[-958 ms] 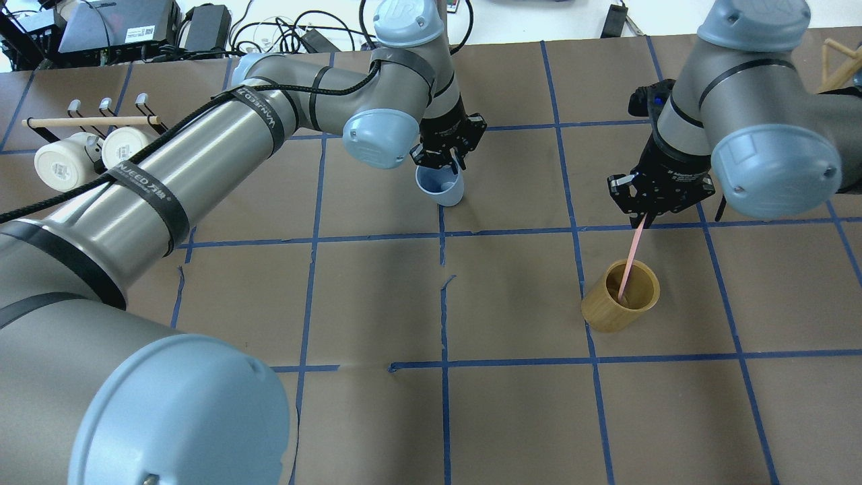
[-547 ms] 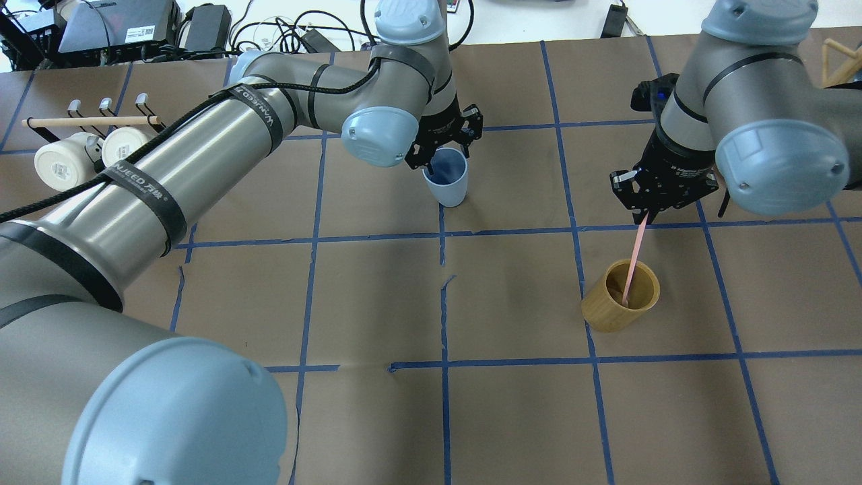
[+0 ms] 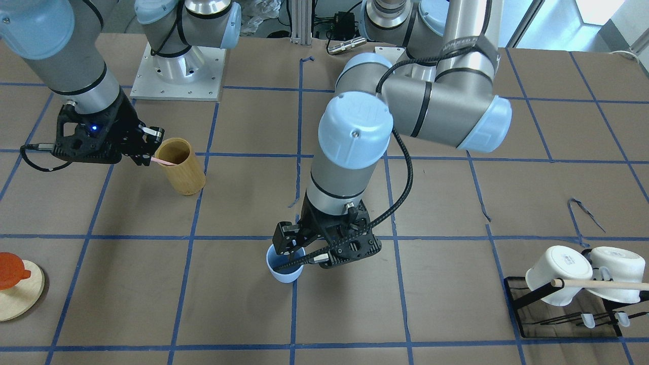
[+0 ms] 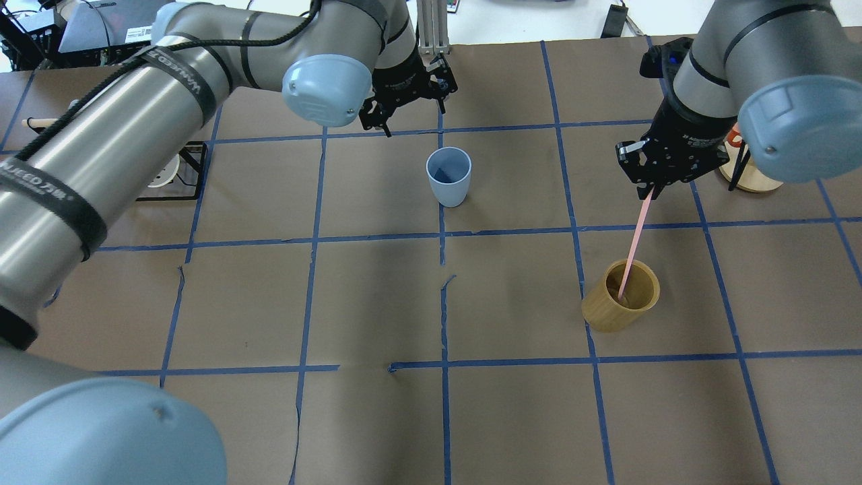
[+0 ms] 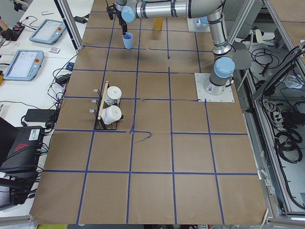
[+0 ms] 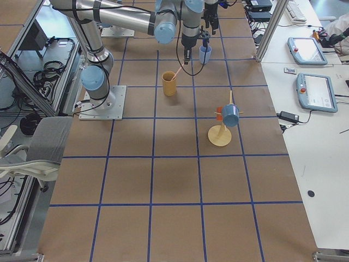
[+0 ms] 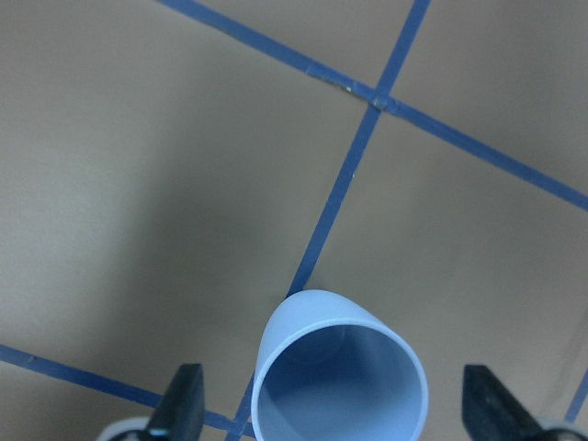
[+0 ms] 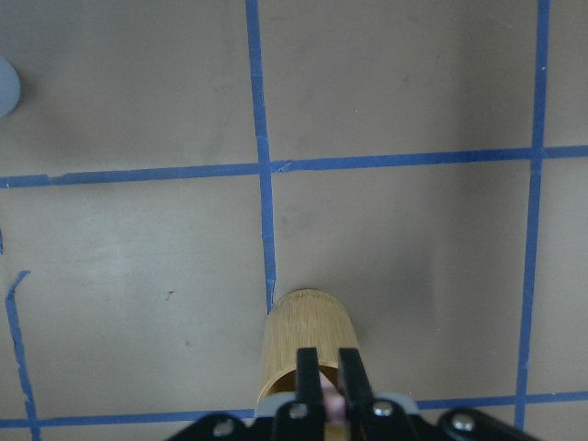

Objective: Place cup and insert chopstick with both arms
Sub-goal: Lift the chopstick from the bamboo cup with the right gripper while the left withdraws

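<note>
The pale blue cup (image 4: pixel 448 176) stands upright and free on the brown table, also in the front view (image 3: pixel 285 268) and the left wrist view (image 7: pixel 340 381). My left gripper (image 4: pixel 411 111) hangs above and beyond the cup, open and empty, with its fingertips (image 7: pixel 179 400) wide on either side of the rim. My right gripper (image 4: pixel 648 192) is shut on the top of the pink chopstick (image 4: pixel 633 246). The stick's lower end rests inside the tan bamboo cylinder (image 4: pixel 619 296). The right wrist view shows the fingers (image 8: pixel 308 367) pinched over that cylinder (image 8: pixel 308 335).
A black rack with white mugs (image 3: pixel 568 276) and a wooden rod stands on my left side. A wooden stand (image 4: pixel 747 178) with an orange piece sits behind my right gripper. Blue tape lines grid the brown table (image 4: pixel 377 303).
My left gripper has let go of the cup, opened and pulled up and away toward the far side. The cup now stands alone. My right gripper rose slightly with the chopstick.
</note>
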